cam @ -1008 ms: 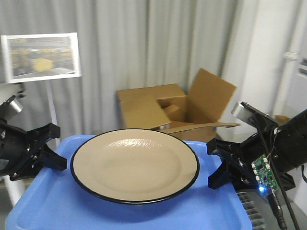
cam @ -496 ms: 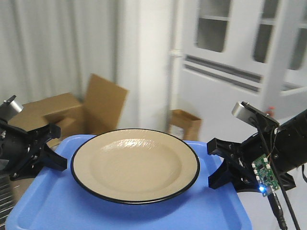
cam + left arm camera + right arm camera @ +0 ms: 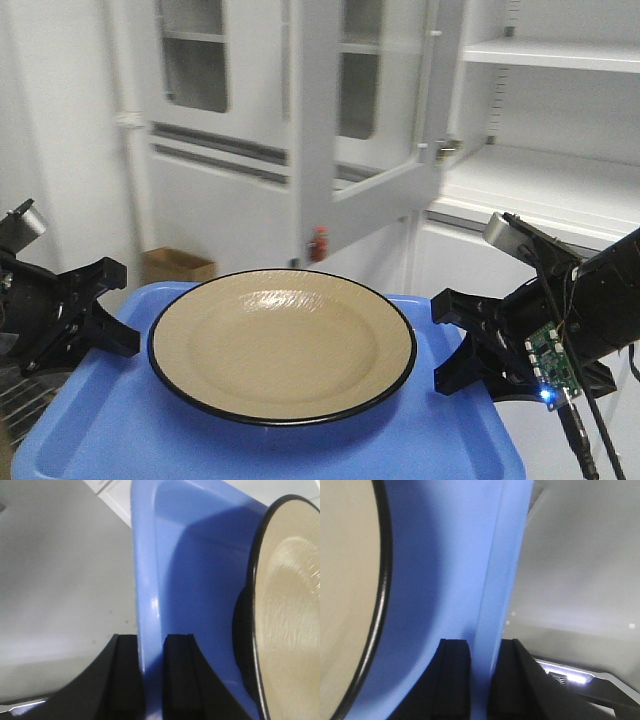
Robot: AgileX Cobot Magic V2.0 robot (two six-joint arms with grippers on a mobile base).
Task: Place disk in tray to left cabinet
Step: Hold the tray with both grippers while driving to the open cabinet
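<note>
Tray [image 3: 110,430] is carried between both arms, roughly level. Disk [image 3: 280,345] lies flat in it, centred, spanning most of the tray's width, with its black rim showing all round.

Left gripper [image 3: 116,308] is clamped on the tray's left rim. The left wrist view shows one finger [image 3: 125,680] outside the wall and the other inside, with the rim pinched between them. Right gripper [image 3: 447,340] grips the right rim the same way. The disk's edge sits near each gripper without touching it. Grey floor [image 3: 60,580] shows beyond the rim.

Cabinet [image 3: 545,190] stands ahead to the right, past the tray, showing pale wide shelves. Its glass-paned door [image 3: 370,110] is swung open. A small cardboard box [image 3: 177,265] sits on the floor at far left.
</note>
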